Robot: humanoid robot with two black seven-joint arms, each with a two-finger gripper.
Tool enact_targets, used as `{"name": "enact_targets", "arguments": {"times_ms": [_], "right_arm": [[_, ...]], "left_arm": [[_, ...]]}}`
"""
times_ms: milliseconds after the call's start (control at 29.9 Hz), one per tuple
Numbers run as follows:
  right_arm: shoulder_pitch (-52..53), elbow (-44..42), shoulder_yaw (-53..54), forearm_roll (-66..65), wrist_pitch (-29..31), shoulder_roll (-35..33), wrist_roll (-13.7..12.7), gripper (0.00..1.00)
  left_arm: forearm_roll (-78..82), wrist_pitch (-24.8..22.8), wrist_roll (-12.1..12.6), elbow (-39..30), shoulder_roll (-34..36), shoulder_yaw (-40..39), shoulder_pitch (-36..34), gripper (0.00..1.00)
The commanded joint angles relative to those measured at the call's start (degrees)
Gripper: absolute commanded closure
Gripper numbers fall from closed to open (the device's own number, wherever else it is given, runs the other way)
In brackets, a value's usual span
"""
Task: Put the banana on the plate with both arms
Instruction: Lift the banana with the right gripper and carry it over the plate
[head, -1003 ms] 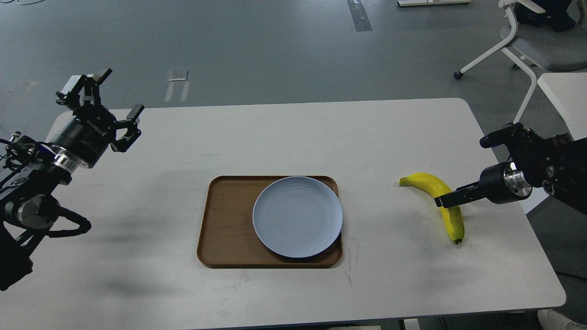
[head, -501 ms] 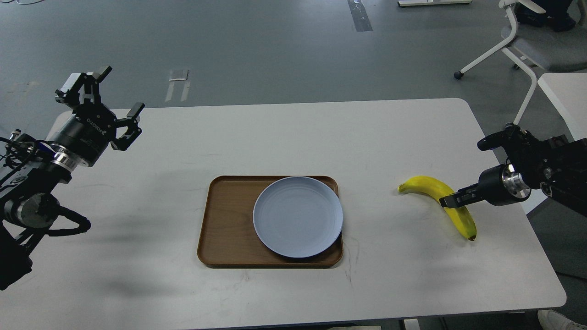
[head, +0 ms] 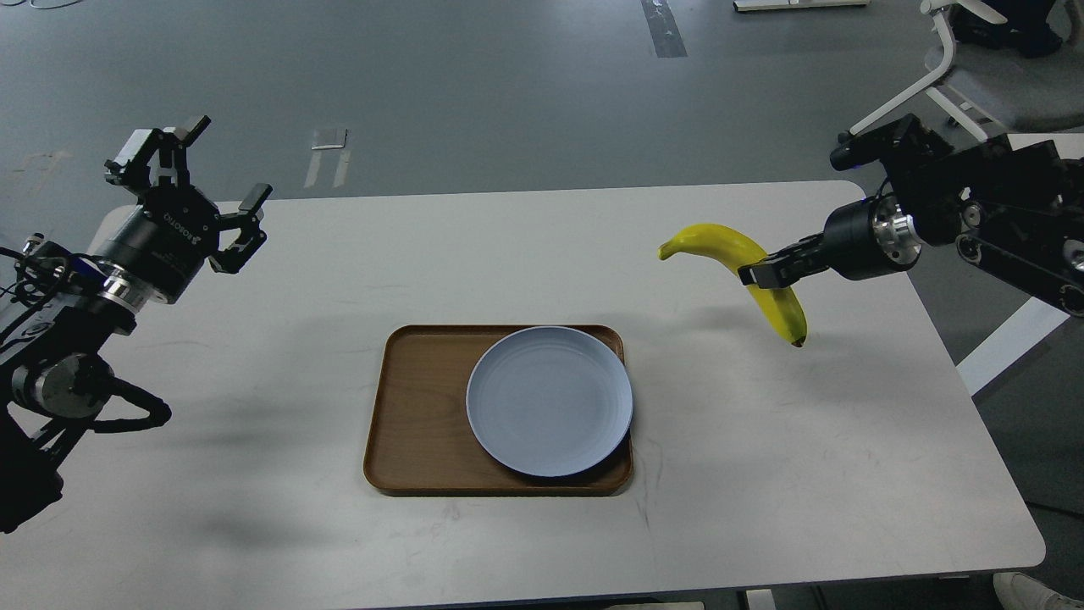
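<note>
Jaws on the right gripper (head: 756,274) are clamped across the middle of the curved bright yellow banana (head: 735,264), which hangs clear of the white rounded table (head: 762,474), greenish stem toward 9 o'clock, dark tip drooping toward 5 o'clock. Left gripper (head: 188,180) is spread wide with nothing in it, out at 9 o'clock over the far-left table corner, well apart from everything else.

Banana sits at roughly 2 o'clock from the round pale blue-grey plate (head: 549,401), off to the side of it, not above it.

My read: this is the carry leg, pickup done, placement not. To do it well:
- Travel toward 8 o'clock until the banana's mid-span is over plate centre, keeping height so the drooping tip clears the rim.
- Grip looks slightly off-centre and the fruit hangs tilted; move smoothly so it doesn't pivot in the pinch.
- Turn the wrist so the curve lies within the plate; length looks close to plate width, so overhang is likely if placed skewed.
- Lower until the tip touches, then let go. Don't drop it, it could roll off.

Containers: plate is empty and rests on the right half of the rectangular brown wood-grain tray (head: 419,415), its edge reaching the tray's right rim. Tray's left half is bare.
</note>
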Motion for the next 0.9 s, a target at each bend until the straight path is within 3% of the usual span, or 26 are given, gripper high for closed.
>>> {"name": "enact_targets", "arguments": {"times_ms": [0,501,869], "right_arm": [[1.31,-0.58,-0.21,1.5,-0.01,6.32,0.01,1.0],[0.61,-5.58,-6.44,6.07,-0.01,21.27,0.01,1.0],[0.52,-6.82,-10.66,6.07,-0.01,25.14,0.01,1.0]], "left_arm": [[0.04,0.0,0.0,-0.1,0.0,0.03,0.0,0.01],[0.04,0.0,0.0,-0.19,-0.79,0.03,0.09,0.01],[0.04,0.0,0.0,-0.89,-0.36,-0.05,0.0,0.01]]}}
